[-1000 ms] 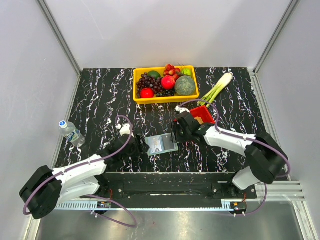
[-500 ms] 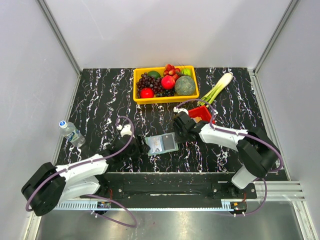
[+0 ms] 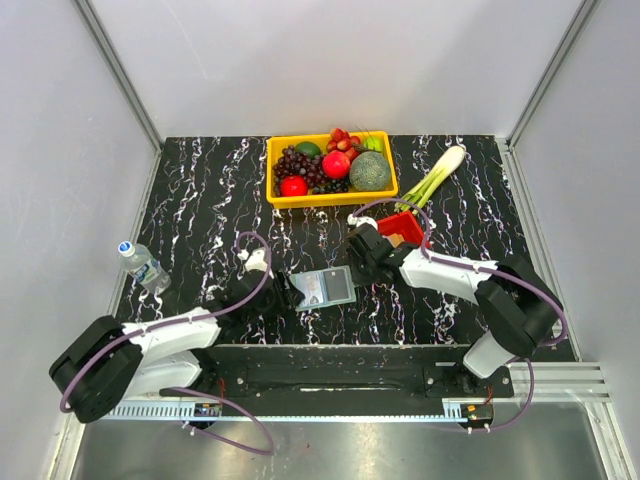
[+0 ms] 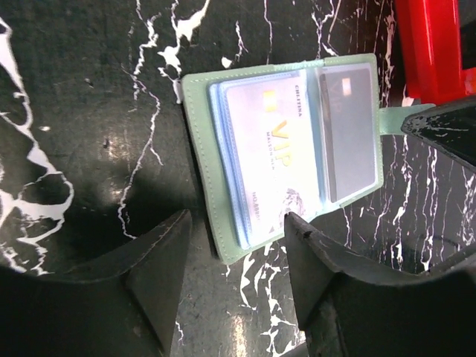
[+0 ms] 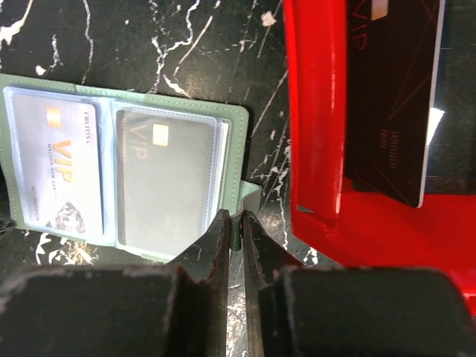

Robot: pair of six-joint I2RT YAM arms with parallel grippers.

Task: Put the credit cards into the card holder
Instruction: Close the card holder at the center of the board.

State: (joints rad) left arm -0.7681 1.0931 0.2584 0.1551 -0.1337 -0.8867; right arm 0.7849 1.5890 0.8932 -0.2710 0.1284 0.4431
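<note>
The grey-green card holder lies open on the dark marble table. A whitish credit card fills its left sleeve and a dark credit card its right sleeve. My right gripper is shut on the holder's small snap tab at its right edge. The left gripper stands open at the holder's near left corner, and that corner lies between its fingers. Another dark card rests inside the red basket, just right of the holder.
A yellow tray of fruit stands at the back centre, with a leek to its right. The red basket sits behind my right gripper. A water bottle lies near the left edge.
My right gripper has closed onto the holder's snap tab. The left gripper has slid right up to the holder's corner. The holder has stayed where it was.
</note>
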